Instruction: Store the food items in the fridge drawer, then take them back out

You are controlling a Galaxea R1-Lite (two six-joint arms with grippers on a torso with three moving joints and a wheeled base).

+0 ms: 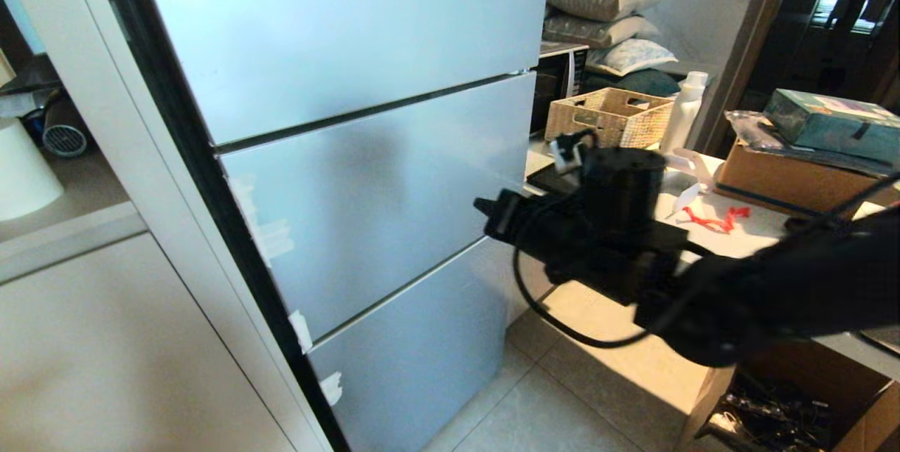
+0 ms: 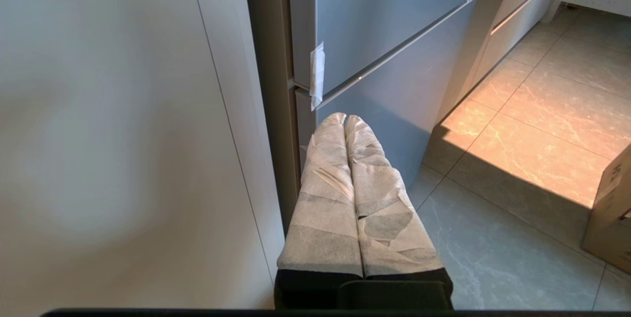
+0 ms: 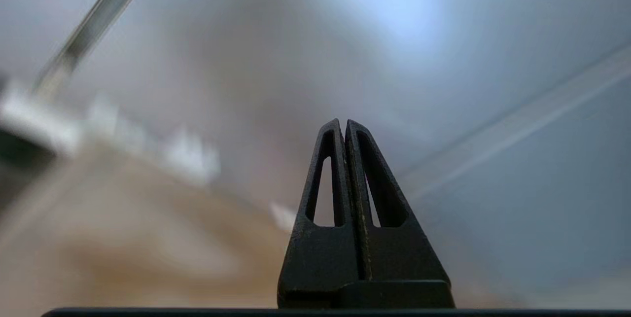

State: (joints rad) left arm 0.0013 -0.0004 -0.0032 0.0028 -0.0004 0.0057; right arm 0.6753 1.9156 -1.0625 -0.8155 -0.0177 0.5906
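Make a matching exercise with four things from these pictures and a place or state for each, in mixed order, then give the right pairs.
Things:
1. fridge
2. basket
3. red scrap
4. right end effector

Places or states:
A. lying on the white counter
B. shut and empty, pointing at the fridge front
C. all doors closed
D. standing on the counter, in front of the pillows

Pairs: 1-C, 2-D, 3-A, 4-B
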